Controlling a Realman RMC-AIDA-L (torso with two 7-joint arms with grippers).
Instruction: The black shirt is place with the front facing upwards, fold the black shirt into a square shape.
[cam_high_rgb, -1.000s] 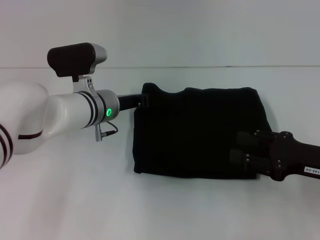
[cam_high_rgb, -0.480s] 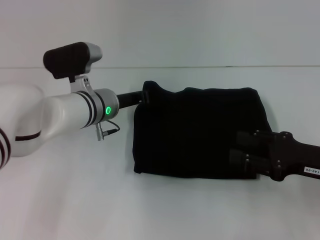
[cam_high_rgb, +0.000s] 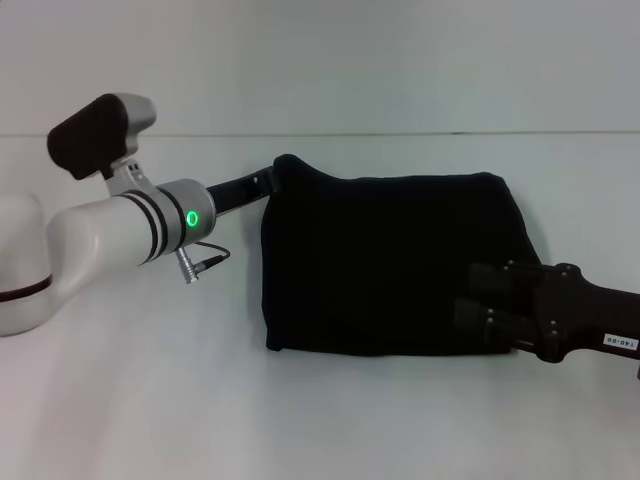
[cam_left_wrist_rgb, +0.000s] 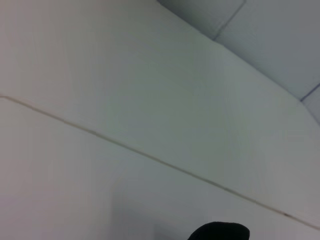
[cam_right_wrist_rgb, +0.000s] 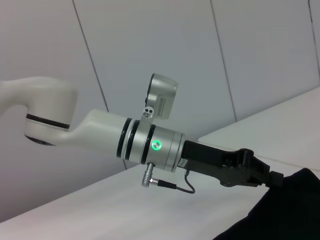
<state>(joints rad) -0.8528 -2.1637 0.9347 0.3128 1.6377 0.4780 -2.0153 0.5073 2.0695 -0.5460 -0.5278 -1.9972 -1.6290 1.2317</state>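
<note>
Black shirt (cam_high_rgb: 390, 265), no lettering readable, lies folded; left tool (cam_high_rgb: 285, 175) grips its corner, right tool's (cam_high_rgb: 470, 300) grip unclear.

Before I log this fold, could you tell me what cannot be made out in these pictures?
- Left gripper fingertips: in the head view they merge with the black shirt; the left wrist view shows none.
- Right gripper fingers: black against the shirt in the head view, so open or shut is unclear.
- Shirt's print and neck label: not visible in any view.
</note>
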